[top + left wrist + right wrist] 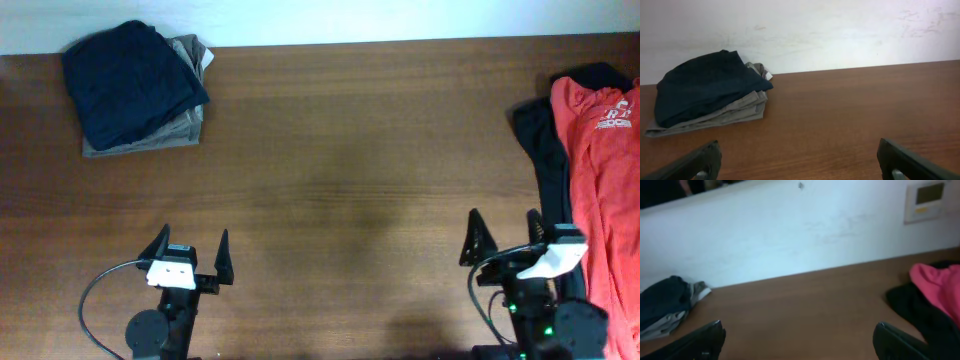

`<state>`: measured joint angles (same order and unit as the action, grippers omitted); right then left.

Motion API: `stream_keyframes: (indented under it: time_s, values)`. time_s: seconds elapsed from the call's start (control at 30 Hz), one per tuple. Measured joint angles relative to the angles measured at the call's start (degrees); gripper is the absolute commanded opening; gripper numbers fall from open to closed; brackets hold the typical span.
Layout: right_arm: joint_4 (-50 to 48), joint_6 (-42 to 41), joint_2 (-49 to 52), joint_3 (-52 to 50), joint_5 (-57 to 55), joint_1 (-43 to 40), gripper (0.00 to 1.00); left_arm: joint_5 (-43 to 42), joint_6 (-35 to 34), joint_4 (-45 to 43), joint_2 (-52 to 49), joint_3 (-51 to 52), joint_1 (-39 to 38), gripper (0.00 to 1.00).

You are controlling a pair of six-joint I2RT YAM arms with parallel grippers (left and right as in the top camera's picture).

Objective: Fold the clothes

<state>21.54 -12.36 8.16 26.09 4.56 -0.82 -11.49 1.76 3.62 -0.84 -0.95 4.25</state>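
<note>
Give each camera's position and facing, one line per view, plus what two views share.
Overhead: above the table, looking straight down; left end effector and right end effector, both open, at the bottom edge.
Left wrist: low behind the left end effector, facing the wall; own fingers in the bottom corners, navy garment on grey-olive trousers ahead-left.
Right wrist: behind the right end effector, same facing; own fingers below, red T-shirt and black garment at right.
Shared: both wrist views show the navy garment on the trousers.

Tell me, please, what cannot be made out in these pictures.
Red T-shirt: overhead, cut off by the right edge; print too small to read.
Black garment: overhead, partly hidden under the T-shirt.
Trousers: overhead, largely covered by the navy garment.
Wall panel: right wrist, blurred; display unreadable.
</note>
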Motion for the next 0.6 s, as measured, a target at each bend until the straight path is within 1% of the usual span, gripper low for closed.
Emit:
stream_keyframes:
  time_s: [0.1,0.2,0.3,0.43,0.6]
  values:
    - [-5.99,1.49,-2.49,-5.57,0.31,0.74,0.99,0.0,0.0,0.0,0.0,0.0,0.0,0.99]
    - [-14.56,3.56,-3.78,-11.98,0.7,1.44,0.99,0.0,0.02,0.0,0.0,0.0,0.0,0.99]
    - [-19.89,4.9,-4.26,-16.94,1.11,1.79,0.99,0.0,0.02,0.0,0.0,0.0,0.0,0.99]
    - [-23.71,5.66,-5.01,-21.86,1.68,1.79,0.99,0.0,0.0,0.0,0.0,0.0,0.0,0.99]
    - [-24.44,7.15,-6.88,-24.35,2.19,1.77,0.99,0.0,0.02,0.0,0.0,0.0,0.0,0.99]
